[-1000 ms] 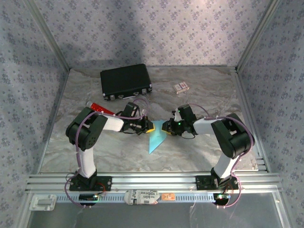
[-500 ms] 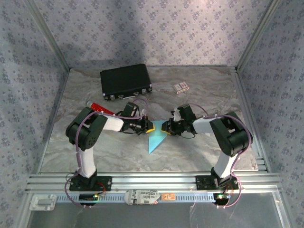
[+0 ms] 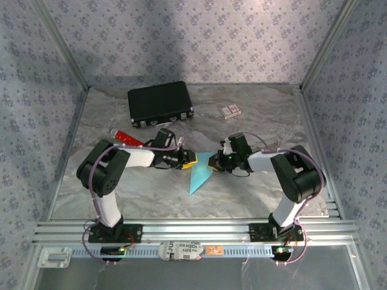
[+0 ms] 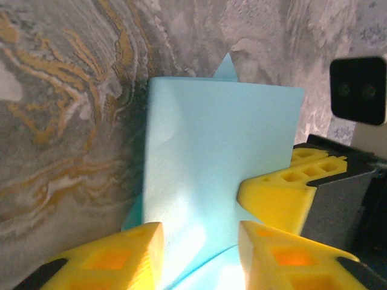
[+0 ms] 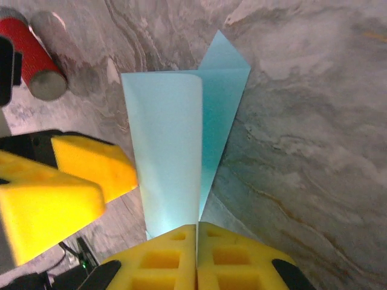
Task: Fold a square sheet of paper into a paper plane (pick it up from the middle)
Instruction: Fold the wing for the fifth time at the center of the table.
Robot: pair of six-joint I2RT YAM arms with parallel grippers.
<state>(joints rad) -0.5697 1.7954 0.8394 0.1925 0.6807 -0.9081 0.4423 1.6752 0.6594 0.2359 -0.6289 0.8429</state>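
Right gripper (image 5: pixel 196 232) pinches the paper plane (image 5: pixel 163 151); left gripper (image 4: pixel 199 235) stands spread around it.

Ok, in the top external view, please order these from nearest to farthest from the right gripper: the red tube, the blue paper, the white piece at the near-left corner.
1. blue paper: mid-table, pinched in the right gripper.
2. red tube: far to the left, beside the left arm.
3. white piece: near-left corner, past the arm bases.
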